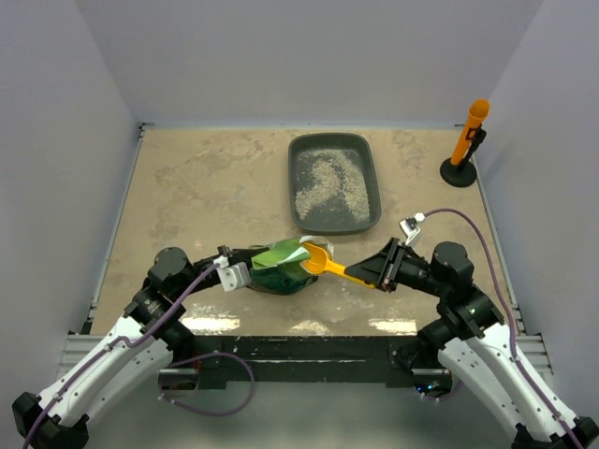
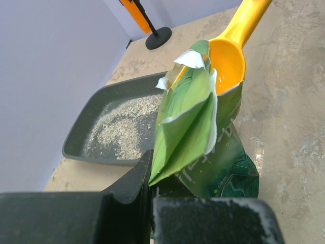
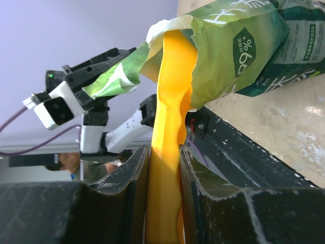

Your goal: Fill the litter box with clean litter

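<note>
Jaws of the left gripper [image 1: 255, 268] are clenched on the torn top flap of the green bag [image 1: 281, 268], by which the bag's mouth is held open; jaws of the right gripper [image 1: 372, 272] are clamped on the handle of the orange scoop [image 1: 329, 265], as is seen plainly from the right wrist, where the handle is pinched between the two dark fingers [image 3: 132, 188].

The litter box [image 1: 372, 178] is found on the tabletop [image 1: 206, 187], beyond the bag and slightly to its right, apart from it. Clean litter [image 1: 329, 187] is spread thinly and unevenly over its floor, with dark patches of the tray bottom left bare.

The scoop's bowl is set in the open mouth of the bag, its handle running out to the right gripper. From the left wrist, the inside of the bowl can be seen, and a few pale granules can be made out in it. The bag itself is stood on the tabletop near the front edge, between the two arms.

An orange tool on a black round stand [image 1: 465, 142] is placed at the far right corner, well apart from the rest.
</note>
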`<state>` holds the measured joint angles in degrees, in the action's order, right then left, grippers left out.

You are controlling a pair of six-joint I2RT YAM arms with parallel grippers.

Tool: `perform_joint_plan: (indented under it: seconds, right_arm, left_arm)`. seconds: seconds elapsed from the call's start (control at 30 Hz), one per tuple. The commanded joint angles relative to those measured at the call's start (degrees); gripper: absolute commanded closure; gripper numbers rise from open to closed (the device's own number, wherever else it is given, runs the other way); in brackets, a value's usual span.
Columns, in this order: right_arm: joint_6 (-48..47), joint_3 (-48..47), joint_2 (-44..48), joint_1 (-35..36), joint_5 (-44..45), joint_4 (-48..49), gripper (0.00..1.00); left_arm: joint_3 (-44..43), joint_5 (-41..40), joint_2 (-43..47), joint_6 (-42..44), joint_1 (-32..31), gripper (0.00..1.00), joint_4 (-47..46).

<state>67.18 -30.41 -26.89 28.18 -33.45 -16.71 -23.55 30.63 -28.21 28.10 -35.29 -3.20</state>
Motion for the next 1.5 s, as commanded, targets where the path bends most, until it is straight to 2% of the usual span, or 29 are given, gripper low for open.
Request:
perform_joint_plan:
  seconds: [0.0,0.1,0.27,0.5,0.73,1.1,1.47]
  right_arm:
    - [8.6,3.7,6.4,0.3,0.3,4.7,1.0]
    - [12.5,6.9,9.7,0.3,0.7,6.4,1.0]
    - [13.8,7.6,10.5,0.3,0.8,5.8,1.0]
    - [14.6,6.9,10.8,0.3,0.8,5.3,1.0]
    - [16.1,6.4,11.3,0.4,0.5,6.3,1.0]
    - [13.7,2.2,10.8,0.4,1.5,-0.7,1.0]
    - [11.4,-3.9,10.7,0.4,4.5,-8.9,1.0]
  left_arm:
    - [0.1,-1.2,0.2,0.2,0.0,1.0,-0.1]
    - [-1.0,-1.4,-0.2,0.5,0.0,1.0,1.4]
    - [-0.6,-4.3,2.1,1.2,0.0,1.0,2.8]
    - [0.4,-14.0,7.5,3.9,0.0,1.0,5.1]
    - [0.8,-18.8,10.0,4.8,0.0,1.0,7.1]
    - [-0.1,-27.5,9.7,5.7,0.0,1.0,6.2]
    - [0.2,-25.2,9.6,4.4,0.0,1.0,4.2]
